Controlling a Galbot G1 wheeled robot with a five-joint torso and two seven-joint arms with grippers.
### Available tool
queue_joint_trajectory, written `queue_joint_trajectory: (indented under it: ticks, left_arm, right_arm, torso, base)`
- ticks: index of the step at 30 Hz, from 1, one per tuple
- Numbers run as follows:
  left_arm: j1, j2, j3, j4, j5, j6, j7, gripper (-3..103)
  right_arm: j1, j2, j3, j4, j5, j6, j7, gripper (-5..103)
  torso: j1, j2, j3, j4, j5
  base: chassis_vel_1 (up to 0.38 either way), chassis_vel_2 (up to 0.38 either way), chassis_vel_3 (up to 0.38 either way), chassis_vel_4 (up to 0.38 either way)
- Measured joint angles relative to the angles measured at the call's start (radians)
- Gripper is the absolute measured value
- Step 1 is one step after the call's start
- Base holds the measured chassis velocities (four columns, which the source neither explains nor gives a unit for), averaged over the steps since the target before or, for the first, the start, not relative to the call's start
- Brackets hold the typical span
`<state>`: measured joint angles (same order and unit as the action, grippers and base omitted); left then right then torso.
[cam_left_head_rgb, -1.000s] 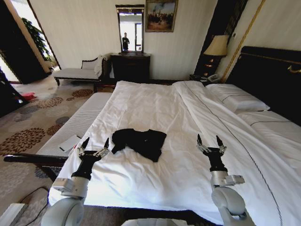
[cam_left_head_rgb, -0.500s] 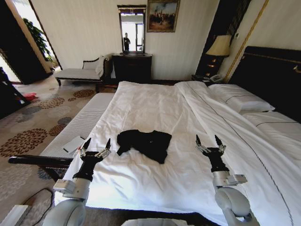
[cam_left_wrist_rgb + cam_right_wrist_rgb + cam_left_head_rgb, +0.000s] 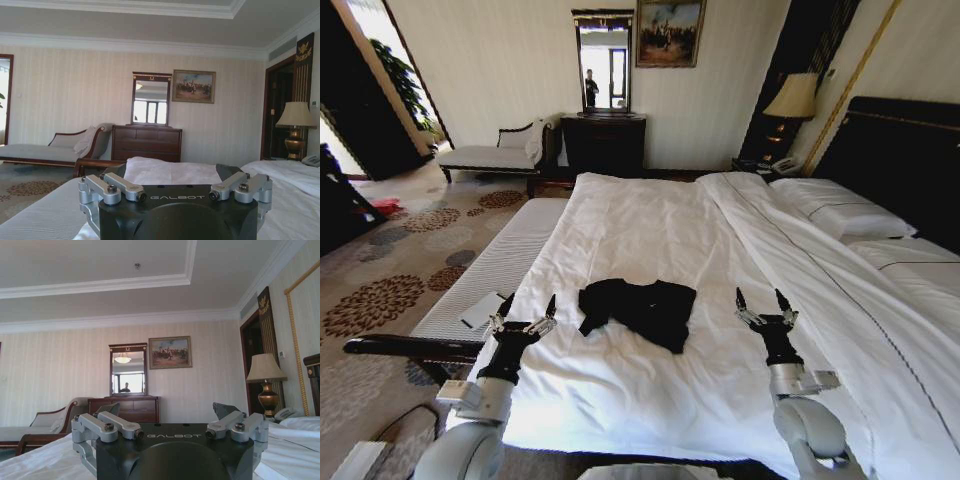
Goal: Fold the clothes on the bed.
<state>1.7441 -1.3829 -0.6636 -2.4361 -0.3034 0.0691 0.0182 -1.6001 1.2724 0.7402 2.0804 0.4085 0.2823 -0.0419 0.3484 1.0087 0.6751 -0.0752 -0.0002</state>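
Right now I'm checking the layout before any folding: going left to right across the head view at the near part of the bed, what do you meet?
Bench → left gripper, open → black T-shirt lying crumpled on the bed → right gripper, open.

T-shirt on bed, between left end effector and right end effector.
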Motion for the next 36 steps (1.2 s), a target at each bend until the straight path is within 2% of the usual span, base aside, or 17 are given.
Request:
queue_joint_trajectory:
  ticks: [8,30,36]
  left_arm:
    - [0.001,-0.001,-0.002,-0.001,0.002,-0.004,-0.001,100]
    - [-0.024,-0.01,0.008,0.024,0.004,-0.004,-0.004,100]
    - [-0.066,0.011,0.015,0.034,-0.024,0.028,-0.032,100]
  right_arm:
    - [-0.004,0.006,-0.005,-0.001,0.0,0.019,-0.031,100]
    - [0.023,0.007,-0.03,-0.037,0.004,0.052,-0.052,100]
    - [0.043,0.006,-0.049,-0.053,0.01,0.056,-0.056,100]
  torso:
    - [0.0,0.0,0.0,-0.0001,0.0004]
    - [0.0,0.0,0.0,0.0001,0.0002]
    - [0.0,0.0,0.0,0.0,0.0001]
  base:
    - [0.0,0.0,0.0,0.0]
    - [0.0,0.0,0.0,0.0]
    - [0.0,0.0,0.0,0.0]
